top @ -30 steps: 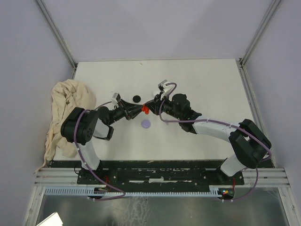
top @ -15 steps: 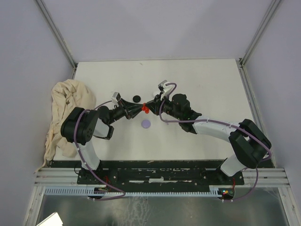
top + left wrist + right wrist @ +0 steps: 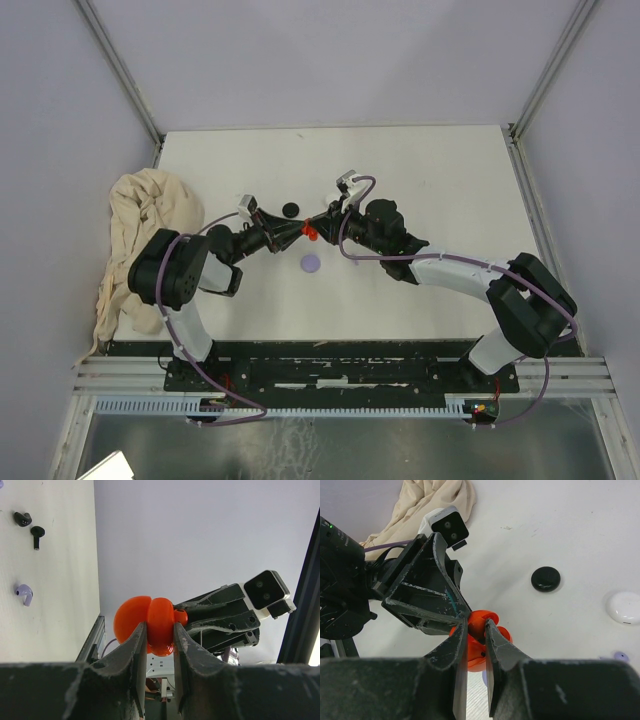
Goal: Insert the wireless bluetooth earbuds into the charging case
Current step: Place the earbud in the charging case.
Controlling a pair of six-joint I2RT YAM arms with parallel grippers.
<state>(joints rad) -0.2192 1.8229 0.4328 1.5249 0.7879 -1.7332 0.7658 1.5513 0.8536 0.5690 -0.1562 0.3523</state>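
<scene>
My left gripper (image 3: pixel 160 630) is shut on the red charging case (image 3: pixel 161 614), held above the table with its lid (image 3: pixel 130 619) open. My right gripper (image 3: pixel 476 625) meets it from the other side and is shut on a small red earbud (image 3: pixel 477 630), pressed against the case (image 3: pixel 479 655). In the left wrist view the red earbud (image 3: pixel 180 616) sits at the case's edge. In the top view both grippers meet at the case (image 3: pixel 310 233) at mid table. Two black earbuds (image 3: pixel 22 518) (image 3: pixel 36 532) and a lilac earbud (image 3: pixel 24 594) lie on the table.
A black disc (image 3: pixel 291 209) lies just behind the grippers and a lilac disc (image 3: pixel 311 263) just in front. A white disc (image 3: pixel 625 607) shows in the right wrist view. A crumpled beige cloth (image 3: pixel 140 215) covers the table's left edge.
The red case and both gripper tips have stayed in place. Nothing was let go or taken.
</scene>
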